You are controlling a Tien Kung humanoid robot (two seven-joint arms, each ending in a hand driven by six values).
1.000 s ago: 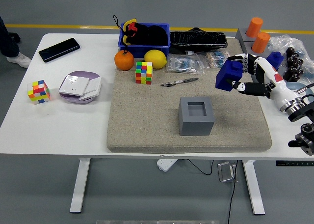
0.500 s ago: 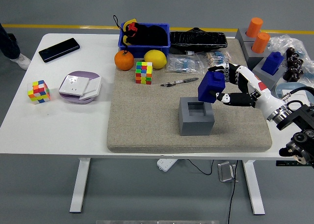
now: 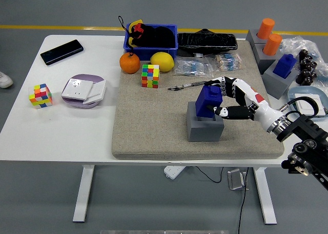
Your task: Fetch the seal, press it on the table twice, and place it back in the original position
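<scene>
Over the grey holder [image 3: 204, 129], right hand [image 3: 225, 98] grips blue seal [image 3: 208, 101].

Deep blue seal [image 3: 208, 101]; grey holder block [image 3: 204, 126]; beige mat [image 3: 154, 126]; white table [image 3: 61, 126]; multicoloured chequered cube [image 3: 150, 75]; orange fruit [image 3: 129, 63]; yellow lemon [image 3: 162, 61]; black phone [image 3: 61, 52]; orange cylinders [image 3: 268, 35].

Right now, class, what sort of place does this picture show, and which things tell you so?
Probably a robot lab or test hall: a white table on a grey floor with a yellow line, and a robot right hand holding a blue seal.
</scene>
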